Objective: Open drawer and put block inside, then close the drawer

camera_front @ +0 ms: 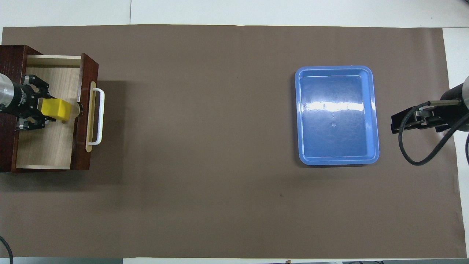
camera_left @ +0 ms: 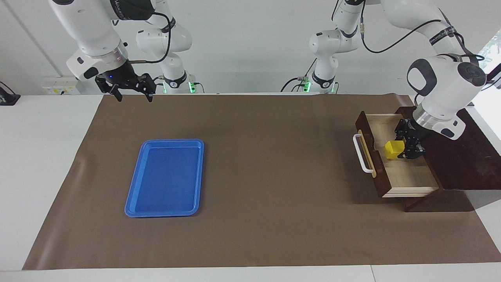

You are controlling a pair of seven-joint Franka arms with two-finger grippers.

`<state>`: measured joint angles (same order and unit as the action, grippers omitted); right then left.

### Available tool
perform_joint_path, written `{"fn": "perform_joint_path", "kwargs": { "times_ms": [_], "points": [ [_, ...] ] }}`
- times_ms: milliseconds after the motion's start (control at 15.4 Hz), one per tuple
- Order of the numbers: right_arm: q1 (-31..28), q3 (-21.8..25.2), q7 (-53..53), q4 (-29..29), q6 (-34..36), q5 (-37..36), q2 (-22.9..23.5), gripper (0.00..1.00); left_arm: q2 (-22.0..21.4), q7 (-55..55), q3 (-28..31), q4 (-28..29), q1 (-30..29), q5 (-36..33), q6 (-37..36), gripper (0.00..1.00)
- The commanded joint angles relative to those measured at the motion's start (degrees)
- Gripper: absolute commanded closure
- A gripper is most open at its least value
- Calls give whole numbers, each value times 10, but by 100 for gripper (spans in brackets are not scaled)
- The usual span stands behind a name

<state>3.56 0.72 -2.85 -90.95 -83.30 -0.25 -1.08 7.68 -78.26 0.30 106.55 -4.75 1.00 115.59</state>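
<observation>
The drawer (camera_left: 371,156) stands pulled out of its dark wooden box (camera_left: 464,156), showing its light wood floor (camera_front: 45,146) and white bar handle (camera_front: 98,116). My left gripper (camera_left: 404,149) is down inside the drawer, shut on the yellow block (camera_left: 393,149). The block (camera_front: 55,110) sits low, close to the inner side of the drawer front; I cannot tell whether it touches the floor. My right gripper (camera_left: 134,94) hangs open and empty over the brown mat, toward the right arm's end of the table, where the arm waits.
A flat blue tray (camera_left: 164,178) lies empty on the brown mat (camera_left: 274,176), toward the right arm's end. The right gripper (camera_front: 416,121) hangs beside the tray (camera_front: 335,115). The wooden box (camera_front: 11,58) stands at the left arm's end.
</observation>
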Motion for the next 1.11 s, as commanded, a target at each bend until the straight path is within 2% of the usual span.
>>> {"fn": "perform_joint_path", "kwargs": {
  "times_ms": [0, 195, 261, 326, 521, 782, 912, 1042],
  "points": [
    [-3, -7, -1, -40, -46, -9, -18, 0, -41, -2, -4, 66, -5, 9, 39, 100],
    [-3, -7, -1, -63, -58, -9, -27, 0, -40, 6, -4, 63, -5, 8, 40, 100],
    [-5, -7, -1, -65, -63, -8, -29, 0, -40, 4, -4, 62, -5, 8, 39, 65],
    [-7, -7, -2, -65, -64, -8, -29, 0, -39, 1, -4, 61, -5, 8, 39, 1],
    [-9, -7, -2, -64, -71, -8, -29, 0, -35, -3, -4, 28, -5, 7, 27, 0],
    [-19, -7, -4, -63, -68, -8, -25, 0, -30, -34, -9, -45, 12, 8, -32, 0],
    [-22, -6, -1, -64, -66, -8, -26, 0, -26, -87, -8, -51, 61, 7, -29, 0],
    [-22, -7, -1, -66, -65, -8, -28, 0, -26, -93, -7, -38, 97, 3, -28, 0]
  ]
}}
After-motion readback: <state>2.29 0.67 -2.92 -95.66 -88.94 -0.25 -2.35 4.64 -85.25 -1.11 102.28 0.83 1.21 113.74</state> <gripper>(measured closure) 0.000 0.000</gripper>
